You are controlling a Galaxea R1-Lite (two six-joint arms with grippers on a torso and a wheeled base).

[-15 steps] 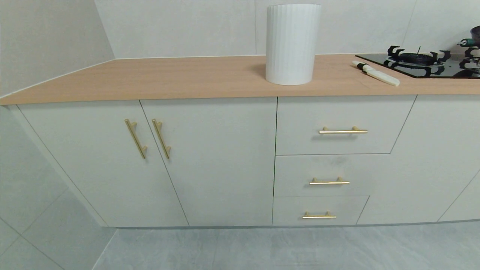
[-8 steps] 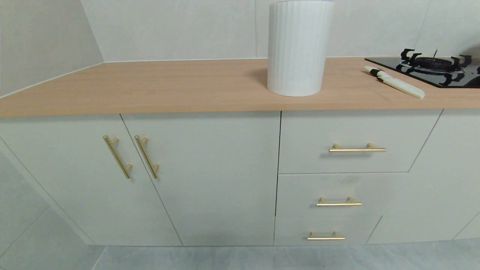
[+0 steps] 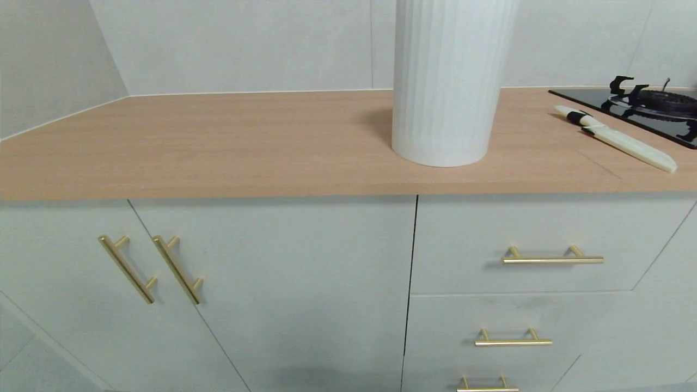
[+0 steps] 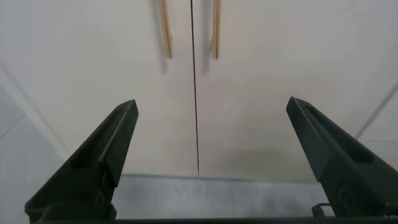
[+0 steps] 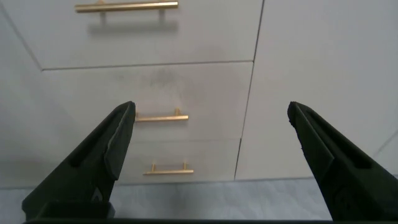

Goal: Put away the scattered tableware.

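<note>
While the knife (image 3: 615, 139) is lying flat on the counter (image 3: 218, 147) towards its right end, just beside the black hob (image 3: 648, 109), a tall white ribbed canister (image 3: 446, 81) is being carried upright by the same counter near its front edge, left of the knife and apart from it. The left gripper (image 4: 211, 104) is being held wide open and empty before the two cupboard doors (image 4: 124, 62), and the right gripper (image 5: 211, 107) is likewise being held wide open, with nothing between its fingers, before the drawers (image 5: 155, 87).

Tall white canister (image 3: 447, 81) on worktop (image 3: 218, 147) — room to its left, knife (image 3: 615, 139), hob (image 3: 642, 111) rightward
</note>
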